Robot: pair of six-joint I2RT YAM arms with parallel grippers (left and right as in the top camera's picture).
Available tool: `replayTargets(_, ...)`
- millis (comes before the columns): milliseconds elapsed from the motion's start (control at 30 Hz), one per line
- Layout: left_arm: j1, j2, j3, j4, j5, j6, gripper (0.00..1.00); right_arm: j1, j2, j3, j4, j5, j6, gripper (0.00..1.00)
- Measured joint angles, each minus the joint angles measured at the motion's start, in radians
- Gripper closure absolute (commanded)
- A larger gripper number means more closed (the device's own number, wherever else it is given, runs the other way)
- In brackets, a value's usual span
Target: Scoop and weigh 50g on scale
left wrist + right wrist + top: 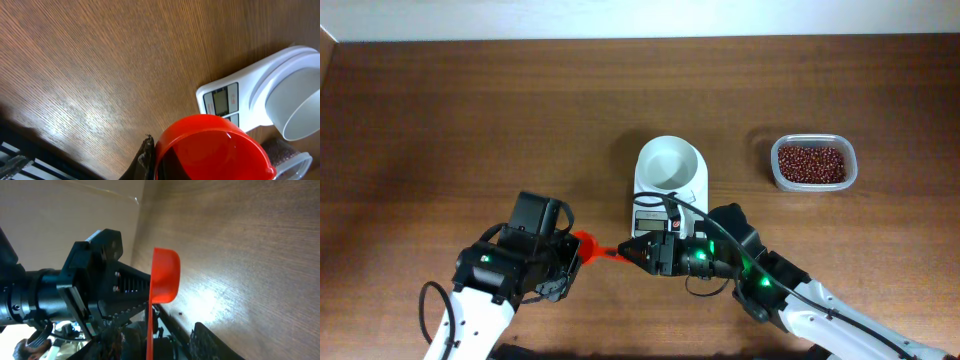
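The white scale (665, 212) stands mid-table with its round white bowl (670, 165) empty; in the left wrist view the scale (235, 95) and bowl (300, 102) show at the right. The reddish-brown beans (810, 163) lie in a clear tub at the right. My left gripper (572, 255) is shut on the cup of an orange-red scoop (586, 244), one finger (146, 156) against its rim (210, 145); no beans show inside. The scoop's handle (150, 335) runs between the fingers of my right gripper (172, 320), which stand apart with a gap on the right side.
The clear plastic tub (848, 168) sits right of the scale, about a hand's width away. Bare wooden tabletop (470, 120) stretches to the left and back. Both arms crowd the front edge just below the scale.
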Motion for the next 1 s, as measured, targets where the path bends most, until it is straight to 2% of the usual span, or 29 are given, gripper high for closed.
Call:
replayTargets(133,-0.015,0.000,0.000,0.001,0.015,-0.005,1.00,0.043,0.002,0.000,0.029,0.027,0.001,0.58)
replayTargets(200,-0.031,0.000,0.000,0.001,0.018,-0.015,1.00,0.052,0.002,0.000,0.033,0.037,0.002,0.63)
replayTargets(433,-0.045,0.011,0.000,0.002,0.022,-0.041,1.00,0.054,0.003,0.000,0.036,0.048,0.008,0.69)
replayTargets(1000,-0.045,0.069,0.000,0.068,0.051,-0.016,1.00,0.054,0.003,0.000,0.029,0.077,0.006,0.72)
